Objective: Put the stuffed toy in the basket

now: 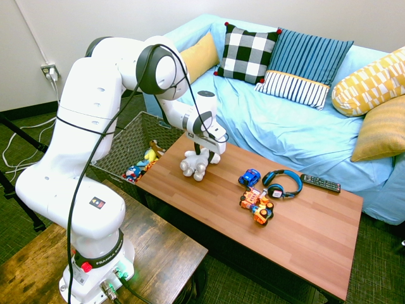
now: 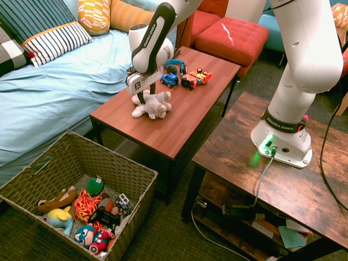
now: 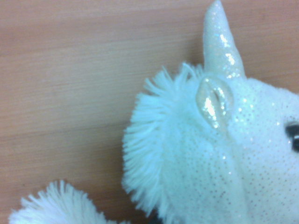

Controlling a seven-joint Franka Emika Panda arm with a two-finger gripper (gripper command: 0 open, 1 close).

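The stuffed toy (image 1: pixel 195 166), a white plush unicorn with stubby legs, lies on the near-left part of the wooden coffee table (image 1: pixel 304 234). In the second exterior view the stuffed toy (image 2: pixel 153 106) rests on the tabletop. My gripper (image 1: pixel 201 152) points straight down onto its upper body, with the dark fingers pressed into the plush and shut on it. The wrist view is filled by the stuffed toy (image 3: pixel 224 158), showing its horn, ear and mane against the wood. The basket (image 2: pixel 32 179), a large woven rectangular one, stands on the floor beside the table's end, between table and sofa.
The basket holds several small toys (image 2: pixel 92 217). On the table lie a blue toy car (image 1: pixel 249 178), an orange toy truck (image 1: pixel 257 207), blue headphones (image 1: pixel 283 183) and a remote (image 1: pixel 320 183). A blue-covered sofa (image 1: pixel 278 126) with cushions runs behind.
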